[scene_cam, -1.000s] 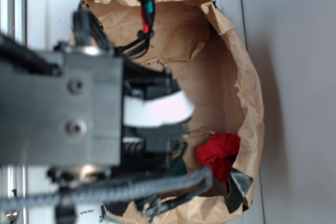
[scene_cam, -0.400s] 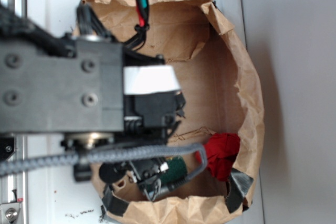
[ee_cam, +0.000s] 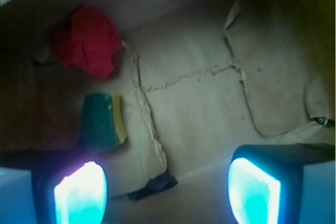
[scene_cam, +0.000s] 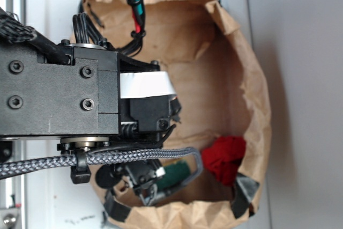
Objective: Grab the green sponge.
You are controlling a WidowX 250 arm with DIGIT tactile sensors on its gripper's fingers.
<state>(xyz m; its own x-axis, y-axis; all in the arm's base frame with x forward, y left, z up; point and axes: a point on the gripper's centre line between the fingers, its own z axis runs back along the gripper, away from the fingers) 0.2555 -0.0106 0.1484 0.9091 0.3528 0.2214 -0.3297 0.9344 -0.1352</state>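
Tool (ee_cam: 167, 192) agape, green sponge (ee_cam: 101, 121) unclasped.

green sponge (scene_cam: 176, 174) partly hidden behind arm and cable, tool (ee_cam: 167, 192) fingertips cropped at wrist view's bottom

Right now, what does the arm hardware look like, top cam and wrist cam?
The arm is blocky matte black with hex-head bolts and a white band. A grey braided cable runs beneath it; a black bundle with teal and red wires comes in from the top. In the wrist view the gripper has dark jaws whose pads glow cyan.
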